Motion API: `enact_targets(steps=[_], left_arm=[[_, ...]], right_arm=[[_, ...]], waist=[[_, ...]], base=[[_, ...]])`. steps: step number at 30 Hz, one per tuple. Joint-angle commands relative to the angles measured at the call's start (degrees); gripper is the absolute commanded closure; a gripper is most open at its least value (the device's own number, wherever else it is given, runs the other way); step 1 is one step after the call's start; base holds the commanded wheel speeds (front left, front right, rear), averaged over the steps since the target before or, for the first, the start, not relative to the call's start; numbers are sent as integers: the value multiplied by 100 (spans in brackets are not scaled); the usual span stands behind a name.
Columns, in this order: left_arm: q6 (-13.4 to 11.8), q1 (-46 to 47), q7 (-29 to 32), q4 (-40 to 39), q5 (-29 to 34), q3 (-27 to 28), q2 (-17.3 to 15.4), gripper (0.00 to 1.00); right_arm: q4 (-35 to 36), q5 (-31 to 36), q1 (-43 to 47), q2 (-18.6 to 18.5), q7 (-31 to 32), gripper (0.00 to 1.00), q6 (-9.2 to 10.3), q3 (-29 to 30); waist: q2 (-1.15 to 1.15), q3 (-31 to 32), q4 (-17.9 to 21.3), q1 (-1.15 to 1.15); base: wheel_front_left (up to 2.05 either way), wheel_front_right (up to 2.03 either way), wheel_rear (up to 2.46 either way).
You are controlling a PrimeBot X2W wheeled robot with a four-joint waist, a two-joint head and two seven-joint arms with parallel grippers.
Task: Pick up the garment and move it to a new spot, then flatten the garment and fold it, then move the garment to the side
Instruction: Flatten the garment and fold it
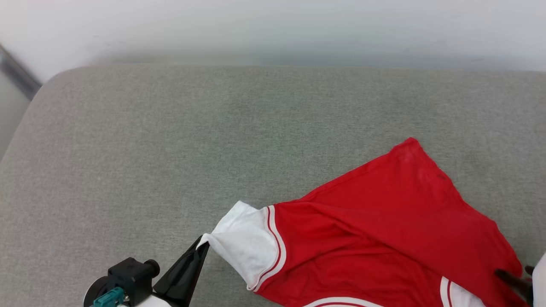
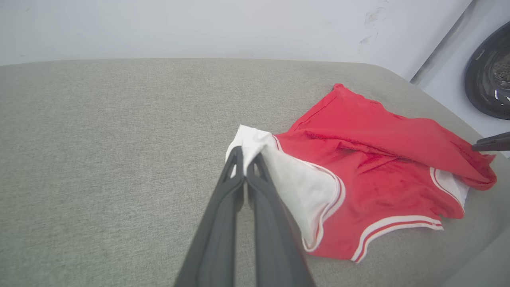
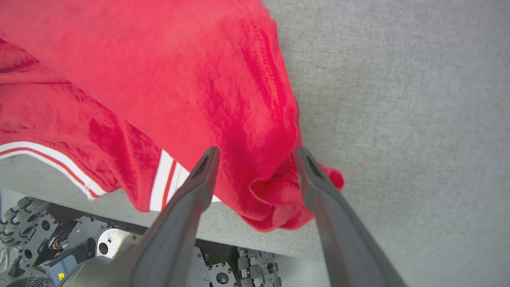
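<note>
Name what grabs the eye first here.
The red garment lies crumpled on the grey cushion, toward its near right. The left gripper is shut on its white sleeve, while the right gripper stands open astride a bunched red corner at the near edge.

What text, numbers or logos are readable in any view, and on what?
No legible text anywhere.
garment: the sides facing the cameras are plain red cloth, white sleeves and striped trim, with no lettering or number on them.
yellow sticker on the machinery at the lower left of the right wrist view: too small to read.
</note>
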State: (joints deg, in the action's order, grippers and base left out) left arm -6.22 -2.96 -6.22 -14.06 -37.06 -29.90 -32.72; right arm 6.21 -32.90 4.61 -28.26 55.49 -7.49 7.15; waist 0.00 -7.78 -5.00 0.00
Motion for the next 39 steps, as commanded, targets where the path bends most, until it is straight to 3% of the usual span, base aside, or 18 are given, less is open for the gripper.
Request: enact_targets(steps=[1,5,9,15,16,20,28,36,38,39], left_arm=[[-2,60,-5,-23,-2,8,0,100],[10,121,-6,-96,47,-27,16,100],[63,264,-4,-202,115,-69,32,100],[243,660,22,-329,263,-210,81,100],[309,849,18,-367,320,-263,154,100],[369,1023,-15,-370,365,-358,278,100],[481,1238,-70,-244,407,-549,513,100],[530,1324,-123,-98,394,-600,571,100],[528,1323,-120,-78,382,-602,572,100],[528,1330,-118,-74,375,-600,566,100]], right_arm=[[50,-30,-69,-8,21,0,0,-31],[567,-119,-453,-305,287,0,1,-91],[828,-130,-1109,-326,623,0,1,-110],[406,146,-2457,-94,1106,0,1,-289],[66,386,-3019,-43,1240,0,1,-424],[-447,721,-3491,-46,1312,0,1,-561],[-1197,1159,-3686,-160,1393,0,1,-547],[-1797,1216,-3082,-175,1567,0,2,-768],[-1873,1212,-2990,-155,1547,90,2,-795],[-1899,1208,-2963,-165,1528,100,2,-815]], waist=[[0,-41,-43,0],[0,-190,-183,0],[0,-479,-376,0],[0,-1080,-806,0],[0,-1323,-1037,0],[0,-1584,-1312,0],[0,-1916,-1700,0],[0,-2012,-1852,0],[0,-2001,-1856,0],[0,-1987,-1852,0]], base=[[0,0,0],[0,0,0],[0,0,0],[0,0,0],[0,0,0],[0,0,0],[0,0,0],[0,0,0],[0,0,0],[0,0,0]])
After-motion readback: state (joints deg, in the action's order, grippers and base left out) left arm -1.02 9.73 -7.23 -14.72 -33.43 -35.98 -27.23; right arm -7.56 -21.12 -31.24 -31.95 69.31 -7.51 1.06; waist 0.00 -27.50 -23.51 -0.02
